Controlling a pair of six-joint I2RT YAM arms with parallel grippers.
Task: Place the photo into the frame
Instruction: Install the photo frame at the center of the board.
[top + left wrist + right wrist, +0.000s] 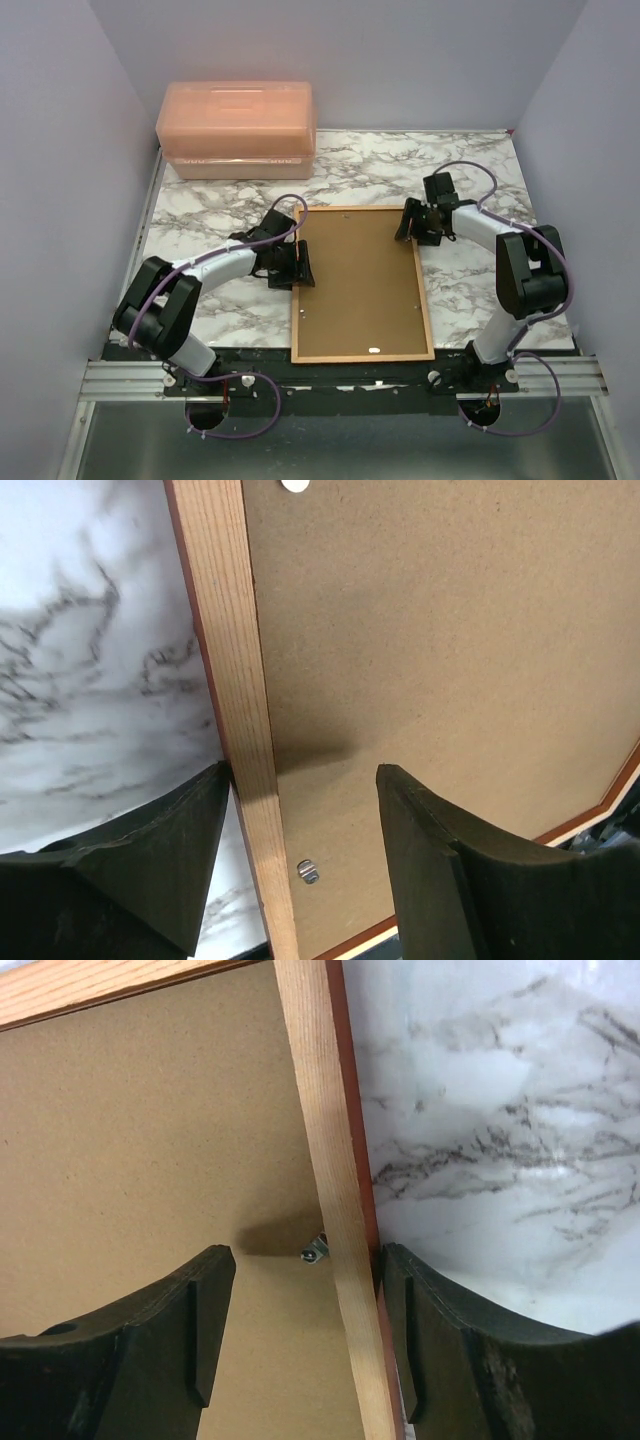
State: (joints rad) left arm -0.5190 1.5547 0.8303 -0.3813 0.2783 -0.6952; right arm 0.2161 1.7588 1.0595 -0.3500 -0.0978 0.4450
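The frame lies face down on the marble table, wood-coloured back up, with the brown backing board filling its opening. The photo is hidden. My left gripper is open over the frame's left rail; its outer finger touches the rail's outer edge and the inner finger stands over the board. My right gripper is open over the right rail, outer finger against the red edge. Both hold nothing.
A translucent orange lidded box stands at the back left. Small metal clips sit on the board beside the rails. A white sticker marks the board's near end. Grey walls close in on both sides.
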